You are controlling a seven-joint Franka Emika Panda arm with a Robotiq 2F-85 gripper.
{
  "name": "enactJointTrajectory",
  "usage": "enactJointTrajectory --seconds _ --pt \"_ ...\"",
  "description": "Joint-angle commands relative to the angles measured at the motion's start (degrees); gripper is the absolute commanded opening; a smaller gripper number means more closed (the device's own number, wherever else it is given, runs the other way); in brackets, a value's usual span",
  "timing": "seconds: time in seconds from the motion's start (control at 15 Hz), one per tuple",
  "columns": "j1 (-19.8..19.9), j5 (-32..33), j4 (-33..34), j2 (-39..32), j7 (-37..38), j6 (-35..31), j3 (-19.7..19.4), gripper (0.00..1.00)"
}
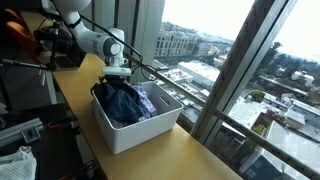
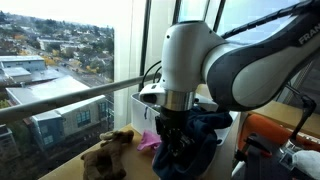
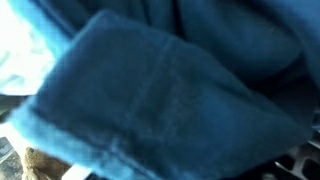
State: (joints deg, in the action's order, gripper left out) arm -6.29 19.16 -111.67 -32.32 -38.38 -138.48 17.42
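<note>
- Gripper [image 1: 118, 76] is down on top of the blue cloth [image 1: 125, 102], which is heaped in the white bin [image 1: 140, 132]. The bin stands on the surface [image 1: 195, 158], hard against its window-side edge.
- Gripper state: can't tell. The fingertips are buried in dark folds in an exterior view [image 2: 176, 150], and the wrist view shows no fingers. I can't confirm that any cloth is pinched.
- Risks, as I judge them:
  - The cloth is loose and bunched, so a shallow pinch could take one thin fold that slips out on a lift.
  - A deep pinch could take several layers, and the whole heap would come up and snag on the bin rim.
  - The bin looks light and isn't fixed. Drag from the cloth could tip it or slide it along the window-side edge.
  - The wrist camera is pressed into fabric, so it gives no visual check of the grip.
- View differences:
  - An exterior view [image 1: 140, 132] shows the bin whole, with the cloth heaped above its rim. The arm blocks most of that from the opposite side.
  - That opposite exterior view shows a brown stuffed toy [image 2: 108, 155] and a pink item [image 2: 148, 143] just beside the cloth, towards the window. I can't make either out in the bin-side exterior view.
  - The wrist view is nearly all blurred cloth [image 3: 160, 90], with a hem line visible and little else.
</note>
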Motion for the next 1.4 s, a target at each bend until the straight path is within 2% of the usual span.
enactJointTrajectory --seconds 0.0,0.13,0.2,0.47,0.87,1.07,1.33 --pt "-0.92 -3.04 -0.15 1.29 -0.23 0.84 -0.44 0.16" --pt "-0.85 -4.28 -1.10 3.19 0.27 0.94 -0.14 0.02" --pt "-0.94 -4.77 -1.63 4.40 0.70 1.03 -0.08 0.00" --pt "-1.23 -6.53 -4.95 11.70 3.09 1.52 0.09 0.02" --pt "-1.15 -7.94 -11.63 28.66 8.31 5.23 -1.53 0.02" --pt "-2.02 -1.71 -13.14 33.05 16.72 7.67 -3.93 0.02" --pt "-1.95 15.12 -15.69 30.24 34.46 7.63 -4.64 0.02"
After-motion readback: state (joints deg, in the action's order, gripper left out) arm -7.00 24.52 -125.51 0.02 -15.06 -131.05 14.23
